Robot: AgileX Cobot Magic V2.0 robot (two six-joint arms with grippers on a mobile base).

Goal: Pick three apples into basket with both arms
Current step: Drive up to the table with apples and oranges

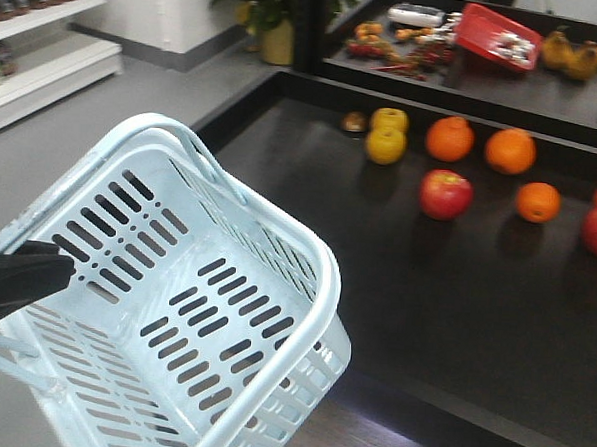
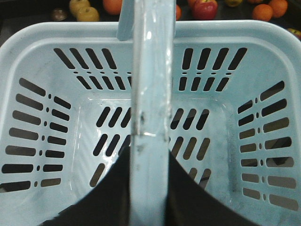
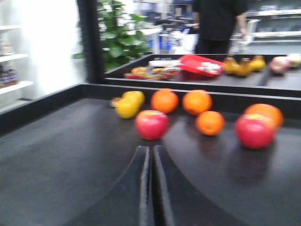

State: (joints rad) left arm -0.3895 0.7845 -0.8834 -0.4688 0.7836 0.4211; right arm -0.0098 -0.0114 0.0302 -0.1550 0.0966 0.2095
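Basket (image 1: 136, 275) — in left end effector (image 2: 149, 162)

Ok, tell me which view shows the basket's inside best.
The left wrist view: it looks straight down into the basket, showing three slotted walls and the empty floor, the handle crossing mid-frame. The front view shows it tilted and cropped. The right wrist view shows none of it.

Two apples (image 1: 445, 194), four oranges (image 1: 449, 138), two yellow fruits (image 1: 385, 145), one basket (image 2: 47, 35).
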